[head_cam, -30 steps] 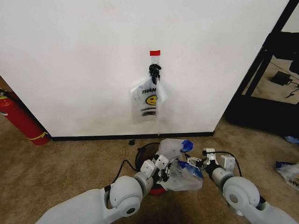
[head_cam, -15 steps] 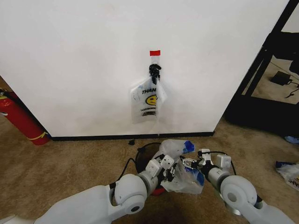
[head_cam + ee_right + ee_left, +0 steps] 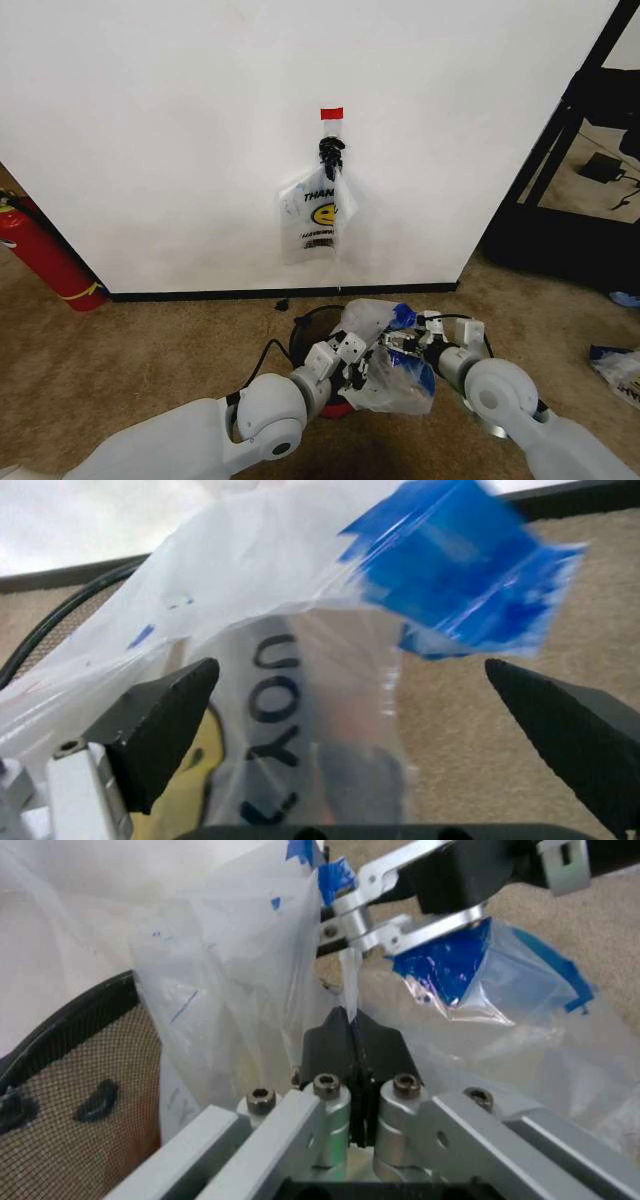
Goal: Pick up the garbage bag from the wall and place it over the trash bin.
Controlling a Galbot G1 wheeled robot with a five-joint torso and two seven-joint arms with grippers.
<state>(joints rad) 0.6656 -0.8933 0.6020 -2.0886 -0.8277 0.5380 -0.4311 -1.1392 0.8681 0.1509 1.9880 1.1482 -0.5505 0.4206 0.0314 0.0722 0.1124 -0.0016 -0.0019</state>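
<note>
Down on the carpet, we hold the garbage bag (image 3: 392,362) over the trash bin (image 3: 312,330) to spread it: left gripper (image 3: 352,1033) clenched on a fold, right gripper (image 3: 360,697) spread wide around the plastic.

arms: glossy white, rounded shells | grippers: silver brackets, black pads, hex screws | cable: black, probably wrist-run

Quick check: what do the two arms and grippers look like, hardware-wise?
Both arms are smooth, rounded light-grey shells with bulbous joints and white, boxy wrist blocks. A black cable loops off each wrist. The left gripper has black finger pads on silver metal linkages with hex-head bolts. The right gripper has black, wedge-shaped fingertips on a silver bracket with a screw. No markings show.
</note>
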